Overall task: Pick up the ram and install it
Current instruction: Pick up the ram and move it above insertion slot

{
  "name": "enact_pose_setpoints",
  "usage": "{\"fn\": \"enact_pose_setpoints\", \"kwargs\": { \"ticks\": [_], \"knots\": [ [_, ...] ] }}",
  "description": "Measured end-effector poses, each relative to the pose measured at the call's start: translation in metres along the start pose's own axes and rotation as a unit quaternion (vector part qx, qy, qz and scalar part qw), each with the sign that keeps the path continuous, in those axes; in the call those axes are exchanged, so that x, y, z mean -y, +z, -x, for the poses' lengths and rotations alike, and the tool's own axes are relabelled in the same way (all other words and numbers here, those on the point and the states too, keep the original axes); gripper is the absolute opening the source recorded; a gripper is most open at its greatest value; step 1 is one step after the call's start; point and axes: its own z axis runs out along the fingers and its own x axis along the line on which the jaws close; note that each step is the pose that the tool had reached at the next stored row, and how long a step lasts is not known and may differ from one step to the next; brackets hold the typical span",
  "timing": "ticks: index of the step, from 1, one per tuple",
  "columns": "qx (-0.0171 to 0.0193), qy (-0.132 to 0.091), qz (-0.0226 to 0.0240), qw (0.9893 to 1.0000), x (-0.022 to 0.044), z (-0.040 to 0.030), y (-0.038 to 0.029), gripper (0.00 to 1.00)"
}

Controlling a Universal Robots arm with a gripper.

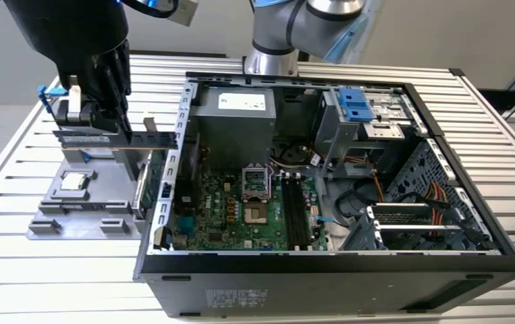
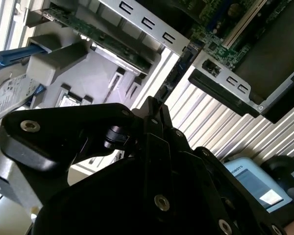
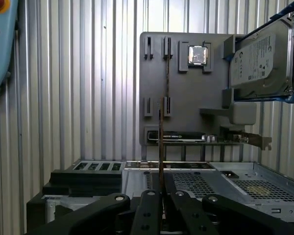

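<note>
In the exterior view my gripper (image 1: 100, 129) hangs over the grey parts tray (image 1: 86, 226), to the exterior view's left of the open computer case (image 1: 329, 260). It is shut on the ram (image 1: 122, 140), a long dark stick with a tan edge, held level above the tray and clear of it. The first wrist view has the ram (image 3: 161, 142) edge-on, rising from between the fingertips of the gripper (image 3: 161, 193), with the tray (image 3: 186, 93) behind. In the second wrist view the ram (image 2: 176, 73) reaches out past the gripper (image 2: 154, 105) toward the case wall. The motherboard's black memory slots (image 1: 293, 210) lie inside the case.
A green expansion card (image 3: 186, 137) with a metal bracket (image 1: 149, 125) stands along the tray's edge nearest the case. A silver hard drive (image 3: 262, 63) in a blue-trimmed frame and a processor chip (image 1: 75, 181) also sit on the tray. The slatted metal table (image 1: 50, 283) surrounds everything.
</note>
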Motion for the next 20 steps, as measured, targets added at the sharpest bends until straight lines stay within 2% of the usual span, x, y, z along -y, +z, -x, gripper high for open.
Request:
{"fn": "enact_pose_setpoints", "kwargs": {
  "ticks": [20],
  "knots": [
    [-0.0001,0.000,0.0000,1.0000,0.0186,0.0000,-0.0001,0.00]
  ]
}}
